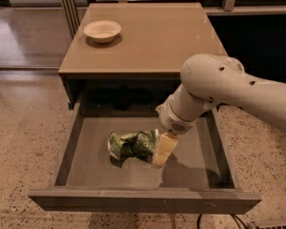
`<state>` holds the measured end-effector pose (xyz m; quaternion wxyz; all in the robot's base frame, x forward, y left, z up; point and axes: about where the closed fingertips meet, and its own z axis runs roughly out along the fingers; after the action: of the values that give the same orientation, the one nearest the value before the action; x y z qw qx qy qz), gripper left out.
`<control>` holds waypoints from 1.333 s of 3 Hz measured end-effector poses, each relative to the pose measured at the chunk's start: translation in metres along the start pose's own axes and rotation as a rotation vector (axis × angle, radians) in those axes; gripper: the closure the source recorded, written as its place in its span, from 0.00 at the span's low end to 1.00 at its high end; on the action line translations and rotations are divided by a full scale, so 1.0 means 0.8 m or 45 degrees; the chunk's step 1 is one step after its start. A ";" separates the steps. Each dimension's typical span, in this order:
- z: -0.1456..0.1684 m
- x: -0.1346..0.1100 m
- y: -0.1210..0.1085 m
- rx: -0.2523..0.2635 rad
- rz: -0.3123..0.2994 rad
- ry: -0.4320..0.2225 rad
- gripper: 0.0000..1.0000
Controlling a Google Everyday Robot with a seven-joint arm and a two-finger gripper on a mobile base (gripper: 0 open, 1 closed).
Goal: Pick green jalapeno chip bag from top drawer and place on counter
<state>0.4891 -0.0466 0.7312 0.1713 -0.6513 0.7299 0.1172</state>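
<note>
The green jalapeno chip bag (130, 144) lies crumpled on the grey floor of the open top drawer (190, 168), left of its middle. My gripper (163, 150) hangs from the white arm, reaches down into the drawer and is at the bag's right end. The arm hides the bag's right edge. The tan counter (152, 39) is above and behind the drawer.
A white round bowl (102, 30) stands on the counter's back left. The drawer's front panel (143, 200) and side walls enclose the bag. Speckled floor lies on both sides. A dark cabinet opening shows behind the drawer.
</note>
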 end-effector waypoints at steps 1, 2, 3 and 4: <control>0.041 -0.001 -0.011 -0.035 0.026 -0.051 0.00; 0.078 -0.009 -0.018 -0.069 0.028 -0.081 0.00; 0.106 -0.039 -0.019 -0.096 -0.042 -0.086 0.00; 0.131 -0.067 -0.010 -0.134 -0.093 -0.085 0.00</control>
<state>0.5120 0.0427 0.6571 0.1650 -0.6814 0.6923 0.1707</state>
